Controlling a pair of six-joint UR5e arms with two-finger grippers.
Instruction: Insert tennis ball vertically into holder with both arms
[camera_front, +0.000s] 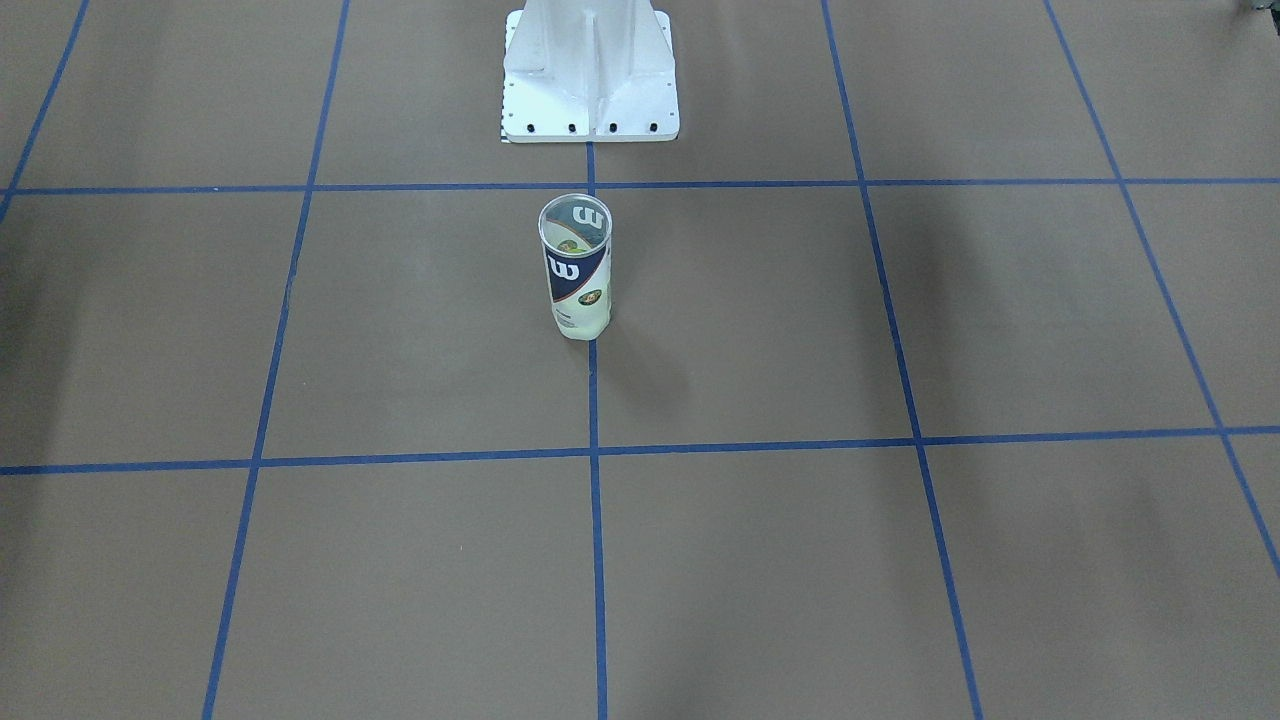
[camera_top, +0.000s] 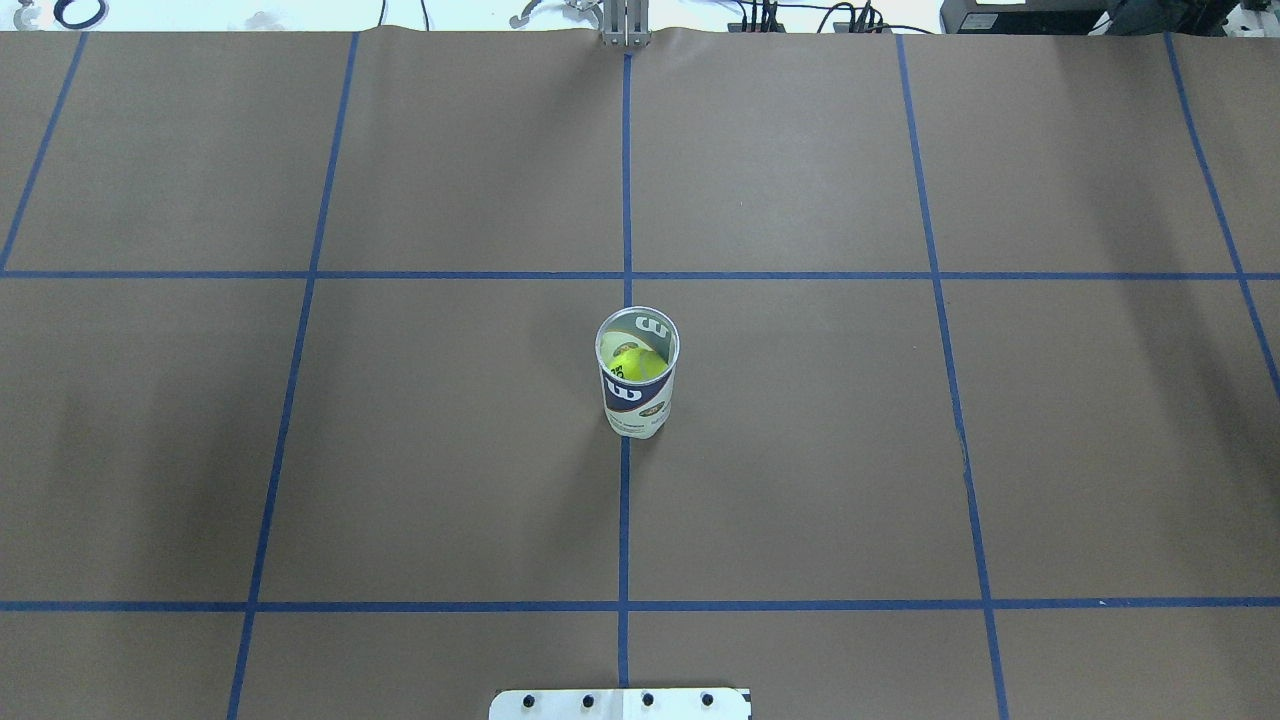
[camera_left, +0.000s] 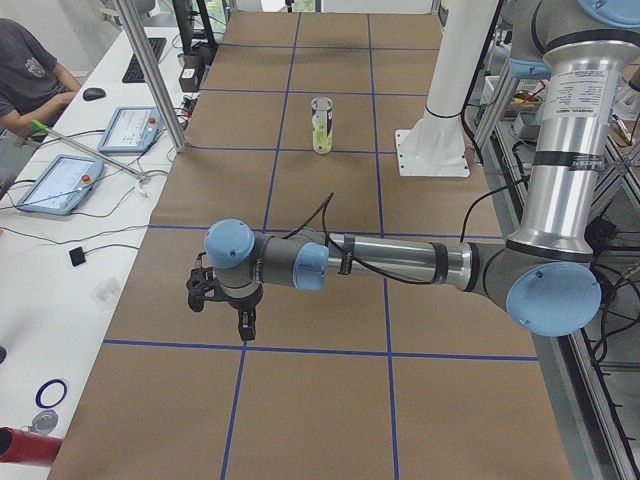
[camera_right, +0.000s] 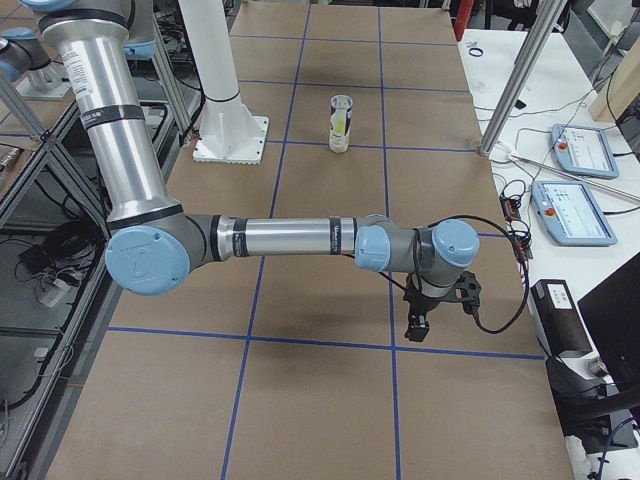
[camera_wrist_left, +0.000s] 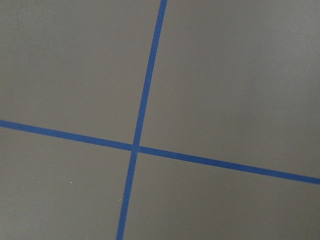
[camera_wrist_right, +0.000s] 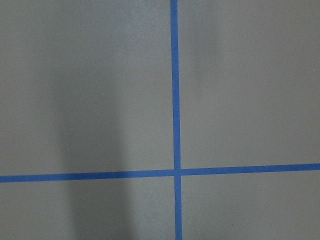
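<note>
The holder (camera_top: 637, 390), a clear can with a navy-and-white "W" label, stands upright at the middle of the table, also seen as the holder (camera_front: 577, 275). A yellow-green tennis ball (camera_top: 637, 363) sits inside it, visible through the open top. Both arms are stretched low over the table ends, far from the holder. My left gripper (camera_left: 222, 312) shows only in the exterior left view and my right gripper (camera_right: 442, 312) only in the exterior right view. Both are open. The wrist views show only brown paper crossed by blue tape.
The white pedestal base (camera_front: 590, 90) stands behind the holder on the robot's side. Beside the table there are tablets (camera_left: 60, 185), an aluminium post (camera_left: 150, 70) and a seated person (camera_left: 30, 75). More tablets (camera_right: 580, 150) lie on the other side.
</note>
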